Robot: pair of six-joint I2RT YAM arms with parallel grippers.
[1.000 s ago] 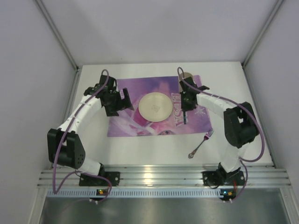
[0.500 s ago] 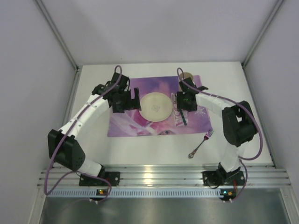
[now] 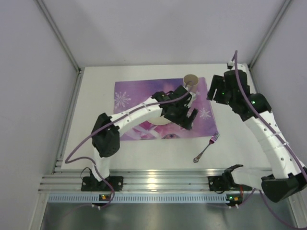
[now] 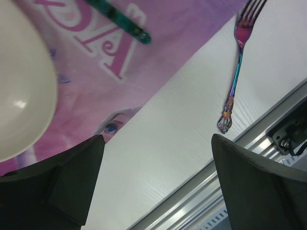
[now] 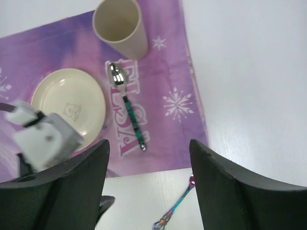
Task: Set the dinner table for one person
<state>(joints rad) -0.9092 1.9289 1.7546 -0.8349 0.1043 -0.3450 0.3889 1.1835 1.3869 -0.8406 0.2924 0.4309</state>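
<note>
dinner table [image 3: 158,153]: white top that fills the floor of the booth, with a ribbed rail [image 3: 163,181] along the near edge by the arm bases
placemat [image 3: 139,93]: purple, "elsa" print, flat on the far middle of the table
plate [image 5: 67,108]: cream, on the mat, partly covered by the left arm in the top view
cup [image 3: 191,80]: beige, upright at the mat's far right corner
spoon [image 5: 127,105]: green handle, on the lettering right of the plate, bowl just beside the cup
fork [image 3: 205,147]: iridescent, on bare table off the mat's near right corner, tines toward the mat
left gripper [image 4: 157,143]: fingers wide apart, nothing between them, over the mat's near right part
right gripper [image 5: 148,148]: fingers apart and empty, high above the mat's right side
</note>
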